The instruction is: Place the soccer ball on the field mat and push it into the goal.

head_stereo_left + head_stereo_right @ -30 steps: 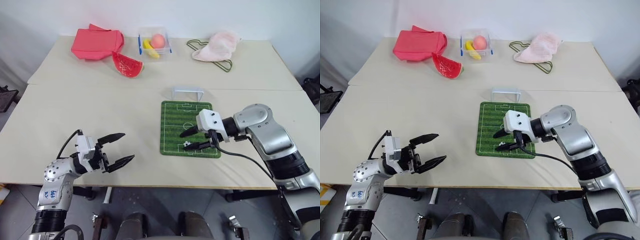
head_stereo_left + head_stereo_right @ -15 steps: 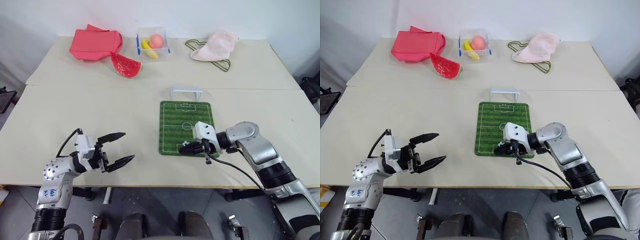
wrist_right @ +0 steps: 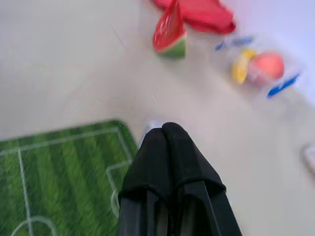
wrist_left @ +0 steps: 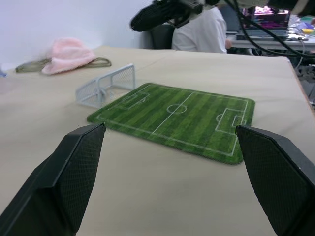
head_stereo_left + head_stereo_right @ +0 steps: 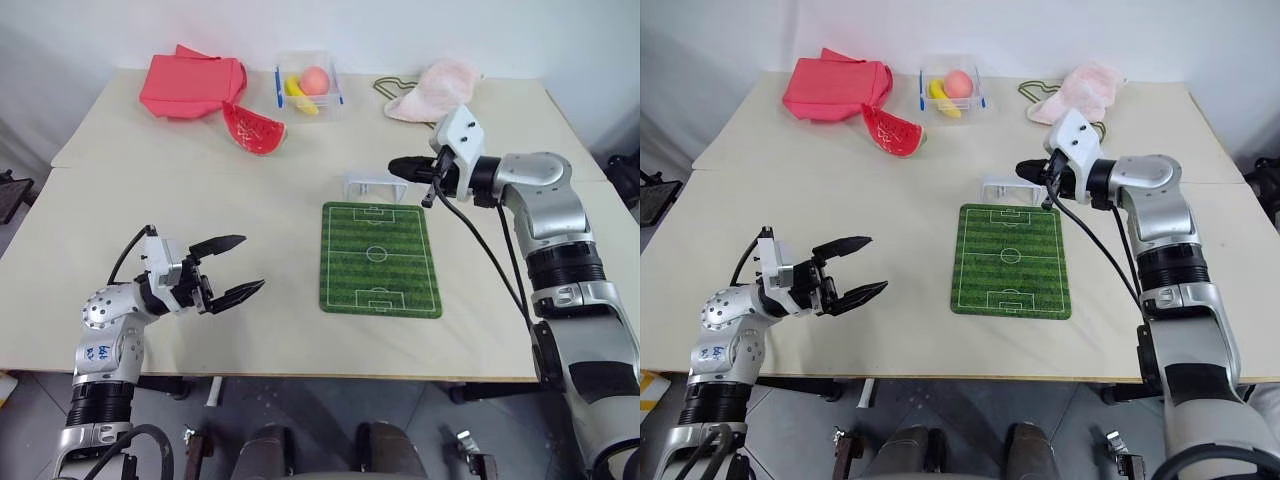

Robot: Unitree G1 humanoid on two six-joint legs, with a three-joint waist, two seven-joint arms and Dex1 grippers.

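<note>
— Pale beige table (image 5: pixel 200 200) under white walls was what we faced. Could we see where the field mat lay?

— We could. The field mat (image 5: pixel 380 258) lay flat on the table, toward our right side, with its short edges near and far. The goal (image 5: pixel 375 186) stood just beyond the mat's far edge, its mouth toward the pitch.

— And the soccer ball?

— We could not tell where the soccer ball was.

— What of our right gripper?

— The right gripper (image 5: pixel 395 167) hung in the air above the goal's right end, pointing to our left, its two black fingers pressed together with nothing visible between them. From the left wrist it stood well clear of the goal frame.

— And the left?

— The left gripper (image 5: pixel 252 262) was over the near left part of the table, well apart from the mat, its fingers spread wide and holding nothing, aimed toward the mat.

— What else lay on the table?

— Along the far edge we saw a red cloth (image 5: pixel 190 85), a watermelon slice (image 5: pixel 253 130) just beside it, a clear box (image 5: pixel 308 85) with fruit, and a pink cloth (image 5: pixel 440 85) on a hanger (image 5: pixel 392 88). A person in a white shirt (image 4: pixel 202 32) sat beyond the table.
</note>
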